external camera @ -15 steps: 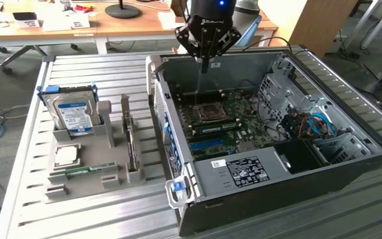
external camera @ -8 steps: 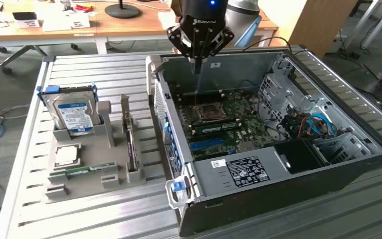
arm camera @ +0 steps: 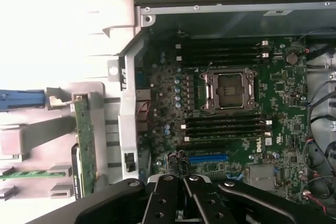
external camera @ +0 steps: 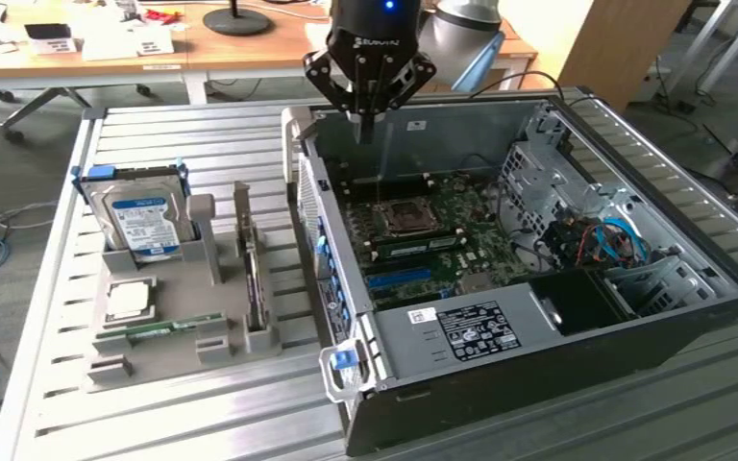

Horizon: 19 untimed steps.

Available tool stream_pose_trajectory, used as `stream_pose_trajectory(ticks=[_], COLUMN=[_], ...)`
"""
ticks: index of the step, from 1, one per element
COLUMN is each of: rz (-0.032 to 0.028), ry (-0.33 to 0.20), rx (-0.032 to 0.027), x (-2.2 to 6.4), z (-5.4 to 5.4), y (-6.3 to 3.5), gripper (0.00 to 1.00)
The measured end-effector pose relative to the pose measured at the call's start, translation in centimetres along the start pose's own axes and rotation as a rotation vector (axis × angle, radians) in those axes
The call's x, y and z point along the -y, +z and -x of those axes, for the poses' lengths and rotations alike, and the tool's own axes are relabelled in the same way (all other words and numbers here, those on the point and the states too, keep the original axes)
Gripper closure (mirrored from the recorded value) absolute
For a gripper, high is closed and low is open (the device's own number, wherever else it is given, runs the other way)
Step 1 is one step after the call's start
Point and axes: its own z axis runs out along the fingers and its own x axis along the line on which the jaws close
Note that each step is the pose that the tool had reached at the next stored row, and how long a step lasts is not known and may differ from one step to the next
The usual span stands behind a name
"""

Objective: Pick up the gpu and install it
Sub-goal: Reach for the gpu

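Claw (external camera: 366, 133) closed, empty, above case (external camera: 676, 341) | gpu (external camera: 255, 274) well apart, upright in holder (external camera: 151, 357)

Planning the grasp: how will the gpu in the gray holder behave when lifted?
The gpu is a thin circuit board, so probably stiff and light. Standing on edge in the gray holder, it might tip if pushed sideways.

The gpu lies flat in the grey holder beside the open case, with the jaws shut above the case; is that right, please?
Not quite: the gpu stands on edge in the grey holder, as the exterior view shows. The holder does sit beside the open case, with the jaws shut above it.
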Motion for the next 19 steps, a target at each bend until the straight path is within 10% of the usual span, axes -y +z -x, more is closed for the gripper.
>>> stream_pose_trajectory(ticks=[19], rz=[0.0], ry=[0.0], rx=[-0.0001], x=[0.34], z=[-4.7], y=[-0.11], gripper=[0.89])
